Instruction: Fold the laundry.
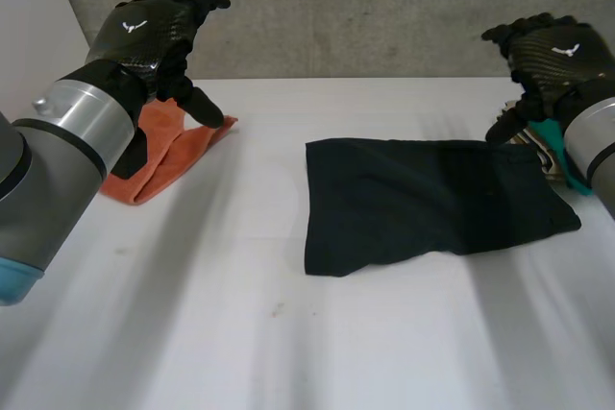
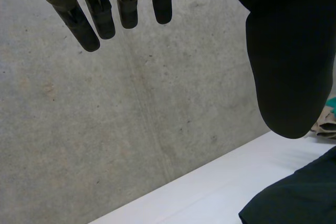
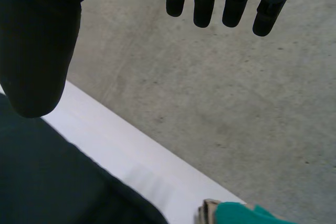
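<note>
Left robot hand [image 1: 159,31] and right robot hand [image 1: 557,55] hover released, fingers straight, grasping nothing. Folded black fabric cloth [image 1: 423,204] lies flat on the white surface [image 1: 240,314], nearer the right robot hand; crumpled orange cloth [image 1: 168,156] lies beside the left.

White table [image 1: 240,333]; black cloth [image 1: 432,204]; orange cloth [image 1: 183,146]; teal cloth [image 3: 247,214]; grey wall [image 1: 384,7].

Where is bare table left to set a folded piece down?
The near table strip in front of the black cloth is bare, as is the gap between orange cloth and black cloth. Crowded: the right end, where teal laundry lies beside the black cloth.
</note>
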